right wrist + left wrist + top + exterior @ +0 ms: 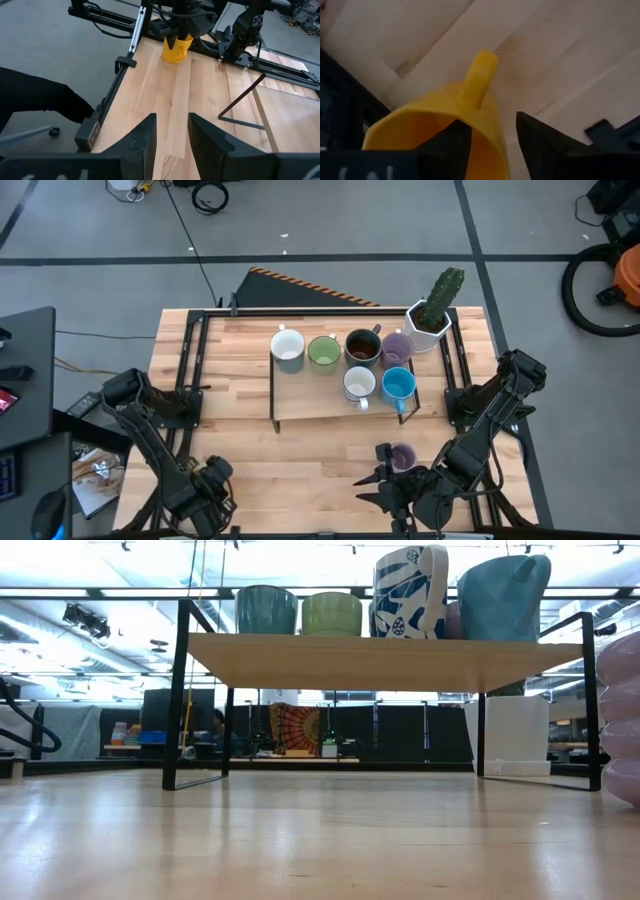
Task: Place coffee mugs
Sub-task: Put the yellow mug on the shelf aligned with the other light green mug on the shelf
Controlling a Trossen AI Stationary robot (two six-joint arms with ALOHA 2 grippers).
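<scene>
A yellow mug point(445, 115) stands on its base on the table near the near left corner, also in the right wrist view point(176, 50). My left gripper point(491, 120) is open above it, pointing down, with one finger inside the mug and one outside. A lavender mug point(403, 457) stands on the table right beside my right gripper point(172, 120), which is open and has nothing between its fingers. Several mugs stand on the raised wooden shelf point(300, 405), among them a white one point(287, 347), a green one point(323, 352) and a blue one point(398, 384). My left gripper comes from above with one finger point(452, 145) inside the yellow mug and the other point(540, 145) outside its wall point(492, 140), beside the handle point(480, 75). A thin gap shows at the outer finger. Whether the inner finger touches the wall I cannot tell.
A white pot with a cactus point(432, 315) stands at the far right corner, next to the shelf. The shelf's black legs point(177, 690) stand on the tabletop. Black frame rails point(135, 35) run along the table's sides. Bare wood lies between the shelf and the near edge.
</scene>
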